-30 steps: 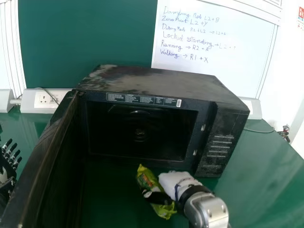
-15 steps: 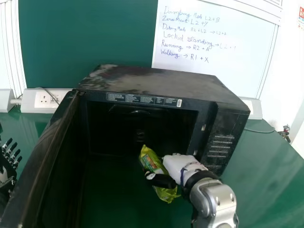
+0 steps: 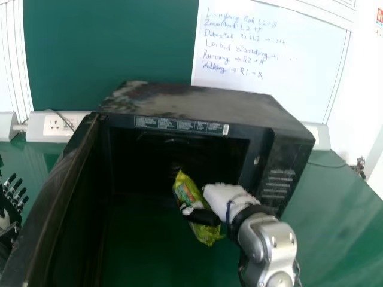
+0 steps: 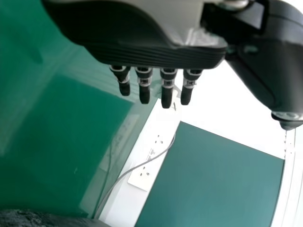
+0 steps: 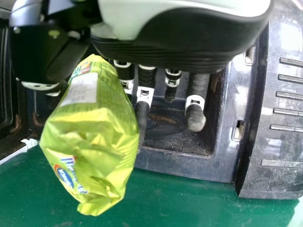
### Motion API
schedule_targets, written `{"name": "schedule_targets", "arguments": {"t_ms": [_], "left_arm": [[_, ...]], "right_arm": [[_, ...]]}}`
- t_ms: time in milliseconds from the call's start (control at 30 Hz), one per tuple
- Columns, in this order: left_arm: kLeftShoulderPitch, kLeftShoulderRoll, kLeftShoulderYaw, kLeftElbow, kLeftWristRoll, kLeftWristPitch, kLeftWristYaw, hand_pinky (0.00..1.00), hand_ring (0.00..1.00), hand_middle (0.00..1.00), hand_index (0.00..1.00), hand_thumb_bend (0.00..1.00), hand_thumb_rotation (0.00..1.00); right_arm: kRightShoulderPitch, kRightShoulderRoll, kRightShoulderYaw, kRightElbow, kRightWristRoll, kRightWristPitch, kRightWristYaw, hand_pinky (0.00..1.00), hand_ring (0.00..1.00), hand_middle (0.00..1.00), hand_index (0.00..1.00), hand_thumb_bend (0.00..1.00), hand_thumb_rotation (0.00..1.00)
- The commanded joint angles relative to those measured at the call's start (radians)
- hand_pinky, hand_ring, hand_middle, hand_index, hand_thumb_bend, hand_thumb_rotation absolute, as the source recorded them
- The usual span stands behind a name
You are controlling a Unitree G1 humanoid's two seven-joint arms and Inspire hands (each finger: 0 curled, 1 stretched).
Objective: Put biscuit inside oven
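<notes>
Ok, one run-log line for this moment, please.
right robot hand: holding biscuit packet | packet: in front of oven, not yet placed | oven door: open | left robot hand: open

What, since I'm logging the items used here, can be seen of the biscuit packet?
The biscuit packet is an elongated, crinkled yellow-green wrapper, glossy like plastic film, with a pale printed panel, a blue-and-red logo and a narrowed end. It is pinched between the thumb and fingers of the right hand, and tilts, its far end leaning to the left in the head view. It is held above the green table, before the oven's open cavity.
</notes>
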Motion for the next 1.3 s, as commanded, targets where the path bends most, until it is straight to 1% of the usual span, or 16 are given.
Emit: {"name": "schedule_targets", "arguments": {"t_ms": [0, 100, 167, 267, 400, 567, 633, 700, 800, 867, 1000, 1267], "left_arm": [[-0.006, -0.006, -0.001, -0.016, -0.004, 0.004, 0.003, 0.8, 0.81, 0.82, 0.71, 0.57, 0.0], [-0.006, -0.008, 0.002, -0.017, -0.011, 0.004, 0.002, 0.81, 0.83, 0.83, 0.69, 0.58, 0.0], [-0.007, -0.01, 0.002, -0.022, -0.011, 0.009, 0.009, 0.81, 0.83, 0.84, 0.71, 0.57, 0.0], [-0.004, -0.008, -0.002, -0.027, -0.006, 0.009, 0.007, 0.79, 0.82, 0.83, 0.73, 0.56, 0.0], [-0.003, -0.011, -0.004, -0.037, -0.006, 0.015, 0.014, 0.8, 0.82, 0.82, 0.7, 0.57, 0.0], [-0.005, -0.015, -0.004, -0.045, -0.008, 0.021, 0.021, 0.8, 0.81, 0.82, 0.71, 0.56, 0.0], [-0.004, -0.015, -0.003, -0.047, -0.01, 0.022, 0.019, 0.8, 0.82, 0.83, 0.71, 0.56, 0.0], [-0.004, -0.016, -0.003, -0.048, -0.01, 0.023, 0.02, 0.81, 0.82, 0.83, 0.71, 0.56, 0.0], [-0.002, -0.019, -0.003, -0.051, -0.008, 0.022, 0.022, 0.8, 0.82, 0.82, 0.7, 0.56, 0.0], [-0.001, -0.021, -0.002, -0.055, -0.012, 0.022, 0.021, 0.8, 0.81, 0.82, 0.7, 0.56, 0.0], [0.002, -0.024, 0.0, -0.061, -0.017, 0.024, 0.021, 0.8, 0.82, 0.83, 0.69, 0.56, 0.0], [0.005, -0.027, -0.002, -0.077, -0.015, 0.032, 0.025, 0.8, 0.82, 0.83, 0.7, 0.54, 0.0]], "right_arm": [[-0.033, 0.012, 0.008, 0.02, -0.01, 0.011, -0.025, 0.08, 0.16, 0.47, 0.67, 0.56, 0.0], [-0.047, 0.027, 0.018, 0.048, -0.021, 0.026, -0.034, 0.08, 0.15, 0.47, 0.68, 0.56, 0.0], [-0.063, 0.039, 0.023, 0.07, -0.028, 0.043, -0.034, 0.08, 0.15, 0.47, 0.67, 0.56, 0.0], [-0.086, 0.048, 0.027, 0.1, -0.021, 0.053, -0.051, 0.08, 0.15, 0.47, 0.72, 0.56, 0.0], [-0.115, 0.043, 0.031, 0.134, -0.001, 0.049, -0.082, 0.08, 0.15, 0.47, 0.75, 0.56, 0.0], [-0.168, 0.042, 0.038, 0.201, -0.001, 0.068, -0.081, 0.08, 0.15, 0.47, 0.71, 0.56, 0.0], [-0.191, 0.046, 0.043, 0.228, -0.002, 0.083, -0.076, 0.09, 0.16, 0.47, 0.72, 0.56, 0.0], [-0.211, 0.049, 0.047, 0.253, 0.005, 0.098, -0.08, 0.1, 0.18, 0.47, 0.71, 0.56, 0.0], [-0.235, 0.049, 0.054, 0.282, 0.021, 0.107, -0.105, 0.09, 0.17, 0.47, 0.74, 0.56, 0.0], [-0.251, 0.044, 0.056, 0.306, 0.039, 0.107, -0.122, 0.09, 0.17, 0.47, 0.71, 0.56, 0.0], [-0.281, 0.029, 0.062, 0.361, 0.083, 0.102, -0.168, 0.12, 0.2, 0.47, 0.69, 0.56, 0.0], [-0.334, 0.017, 0.078, 0.465, 0.141, 0.126, -0.241, 0.15, 0.24, 0.47, 0.59, 0.55, 0.0]]}}
